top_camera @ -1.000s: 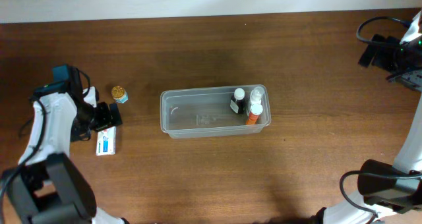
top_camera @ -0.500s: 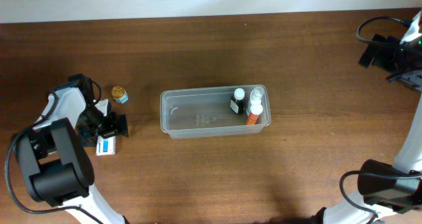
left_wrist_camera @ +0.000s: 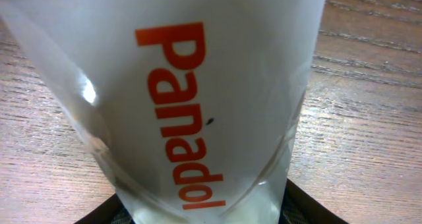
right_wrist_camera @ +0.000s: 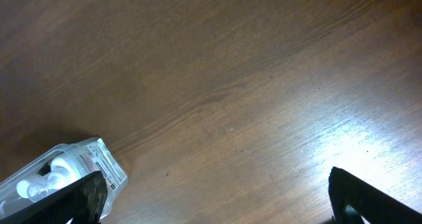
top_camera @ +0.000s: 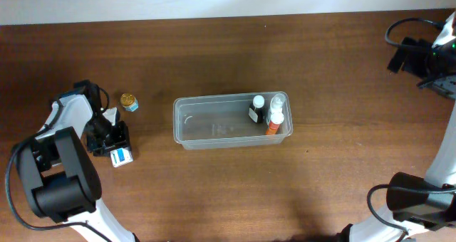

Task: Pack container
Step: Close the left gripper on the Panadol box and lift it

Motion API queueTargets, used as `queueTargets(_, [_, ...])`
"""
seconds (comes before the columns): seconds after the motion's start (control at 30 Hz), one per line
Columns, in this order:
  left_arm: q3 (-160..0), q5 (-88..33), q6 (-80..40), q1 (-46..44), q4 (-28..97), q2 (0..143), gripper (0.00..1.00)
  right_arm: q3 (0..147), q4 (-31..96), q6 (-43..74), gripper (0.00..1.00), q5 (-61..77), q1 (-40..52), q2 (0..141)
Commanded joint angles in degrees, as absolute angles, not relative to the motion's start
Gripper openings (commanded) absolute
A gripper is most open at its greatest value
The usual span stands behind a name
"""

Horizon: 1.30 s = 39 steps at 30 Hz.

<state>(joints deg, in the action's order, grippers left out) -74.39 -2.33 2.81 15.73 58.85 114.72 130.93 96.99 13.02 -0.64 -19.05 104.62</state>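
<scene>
The container (top_camera: 187, 123) is a clear plastic bin at the table's middle, with three small bottles (top_camera: 271, 112) standing at its right end. Its corner also shows in the right wrist view, low on the left, container (right_wrist_camera: 99, 159). A white Panadol pack (left_wrist_camera: 198, 99) fills the left wrist view between dark fingers (left_wrist_camera: 310, 207) that press both of its sides. From overhead, my left gripper (top_camera: 114, 144) sits over that pack (top_camera: 122, 156), left of the container. My right gripper (right_wrist_camera: 214, 197) hangs open above bare wood at the far right, nothing between its fingers.
A small gold-capped jar (top_camera: 128, 101) stands on the table between my left arm and the container. My right arm (top_camera: 420, 57) and its cables occupy the back right corner. Brown wood table (top_camera: 320, 178) all around.
My left gripper has gone from wide open to closed around the Panadol pack, which turned and shifted slightly right. The right arm has not moved.
</scene>
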Motion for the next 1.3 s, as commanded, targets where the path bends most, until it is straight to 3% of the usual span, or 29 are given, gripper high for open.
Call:
queueTargets(0.0, [-76.01, -6.26, 1.93, 15.81, 59.37, 116.25, 0.56, 131.81, 97.30, 12.64, 0.98, -1.13, -19.16, 102.91])
queueTargets(0.23, [-81.38, -8.19, 1.93, 15.81, 64.16, 116.25, 0.54, 131.81, 97.30, 12.64, 0.99, -1.13, -19.16, 102.91])
queueTargets(0.63, [-84.07, -10.94, 2.00, 15.77, 66.28, 116.25, 0.44, 131.81, 97.30, 12.64, 0.99, -1.13, -19.16, 102.91])
queueTargets(0.93, [-85.43, -15.35, 2.11, 15.77, 67.31, 116.25, 0.44, 131.81, 97.30, 12.64, 0.98, -1.13, -19.16, 102.91])
queueTargets(1.27, [-98.02, -15.90, 3.75, 13.19, 78.26, 116.11, 0.45, 131.81, 97.30, 12.64, 0.98, -1.13, -19.14, 102.91])
